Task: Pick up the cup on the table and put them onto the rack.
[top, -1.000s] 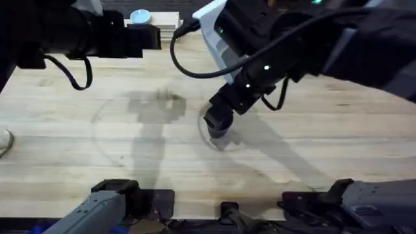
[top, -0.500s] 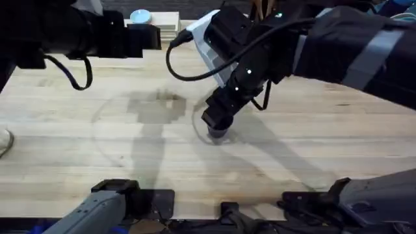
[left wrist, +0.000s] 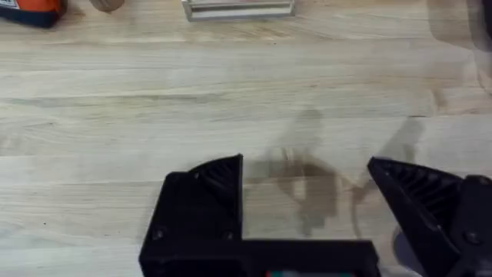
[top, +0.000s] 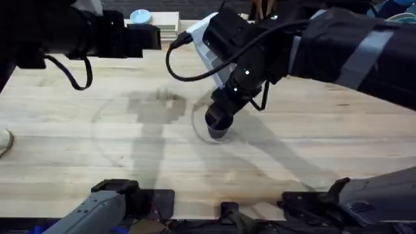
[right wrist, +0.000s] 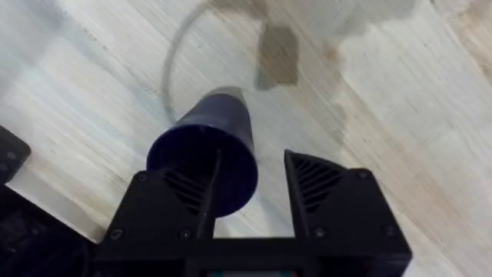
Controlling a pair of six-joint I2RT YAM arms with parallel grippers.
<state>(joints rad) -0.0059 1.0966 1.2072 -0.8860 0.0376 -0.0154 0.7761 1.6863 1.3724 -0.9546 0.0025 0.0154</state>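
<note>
One dark blue cup (right wrist: pixel 201 142) near the middle of the table (top: pixel 325 149); hard to tell whether upright or upturned. Right gripper (right wrist: pixel 250 165) low over it, fingers apart and not clamped, one finger across the cup's rim and the other just beside its wall. Looks placed so as to pinch the wall on closing. Left gripper (left wrist: pixel 307 165) at the far left over bare wood, fingers apart too, holding nothing, probably parked clear of the working arm. Count: one cup, two grippers, one table

Pale boxes (top: pixel 166 23) beyond the far edge, dark room behind, soft overhead light
</note>
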